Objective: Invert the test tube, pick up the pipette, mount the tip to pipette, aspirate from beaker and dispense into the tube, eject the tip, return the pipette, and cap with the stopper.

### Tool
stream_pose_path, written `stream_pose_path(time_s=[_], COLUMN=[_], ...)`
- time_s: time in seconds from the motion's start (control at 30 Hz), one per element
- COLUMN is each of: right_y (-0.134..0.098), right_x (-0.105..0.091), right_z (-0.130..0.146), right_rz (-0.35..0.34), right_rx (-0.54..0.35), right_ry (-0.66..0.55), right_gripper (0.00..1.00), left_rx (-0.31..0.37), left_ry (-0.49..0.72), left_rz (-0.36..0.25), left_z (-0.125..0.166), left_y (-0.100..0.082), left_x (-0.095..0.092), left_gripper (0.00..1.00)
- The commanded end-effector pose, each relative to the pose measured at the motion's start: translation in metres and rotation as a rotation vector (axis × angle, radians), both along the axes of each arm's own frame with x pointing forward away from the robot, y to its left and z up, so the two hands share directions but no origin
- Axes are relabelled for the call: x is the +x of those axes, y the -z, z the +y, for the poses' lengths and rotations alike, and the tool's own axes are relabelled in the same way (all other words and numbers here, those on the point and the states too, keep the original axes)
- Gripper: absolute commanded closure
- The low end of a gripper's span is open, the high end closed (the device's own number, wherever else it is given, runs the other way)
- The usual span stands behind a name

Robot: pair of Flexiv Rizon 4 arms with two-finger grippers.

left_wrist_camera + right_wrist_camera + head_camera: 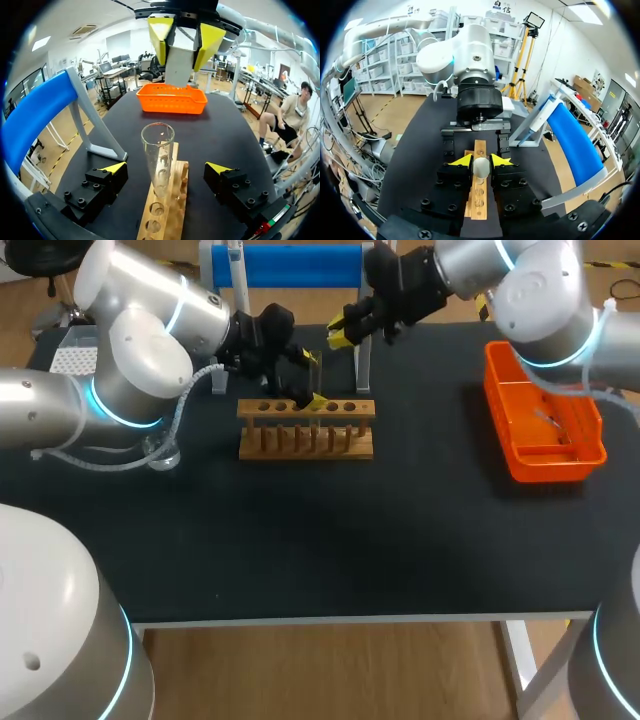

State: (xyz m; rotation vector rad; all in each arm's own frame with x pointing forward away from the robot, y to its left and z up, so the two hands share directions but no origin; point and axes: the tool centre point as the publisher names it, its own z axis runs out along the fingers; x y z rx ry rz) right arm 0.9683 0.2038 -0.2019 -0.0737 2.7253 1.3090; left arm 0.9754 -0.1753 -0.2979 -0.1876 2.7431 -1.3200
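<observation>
My right gripper (338,338), stopper (480,169) pinched, hangs over the wooden rack (305,440); blue stand (295,262) crowds behind, orange basket (545,420) on my right, bare tabletop (430,520) between them.

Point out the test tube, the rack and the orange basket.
Test tube (158,150), left wrist view: middle of its glass wall.
Rack (250,409), head view: left end of its top board.
Basket (552,470), head view: front wall.

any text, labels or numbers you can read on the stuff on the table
No text can be read on any of the table's things.
test tube: clear glass, no markings visible.
wooden rack: bare wood, no print.
orange basket: no label visible.
blue stand: no print visible.
</observation>
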Motion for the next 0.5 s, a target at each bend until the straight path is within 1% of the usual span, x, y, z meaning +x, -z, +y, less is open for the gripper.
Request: stream_pose_path(time_s=[0.03, 0.5], right_y=[-0.0017, 0.003], right_x=[0.0056, 0.0072], right_z=[0.0058, 0.0155], right_rz=[0.01, 0.015], right_rx=[-0.02, -0.032], right_ry=[-0.008, -0.021], right_gripper=[1.0, 1.0], left_rx=[-0.001, -0.001], left_ry=[-0.001, -0.001], left_rz=[-0.001, -0.001], left_z=[0.0, 0.0], left_y=[0.0004, 0.0004], left_x=[-0.0004, -0.0004], left_gripper=[0.0, 0.0])
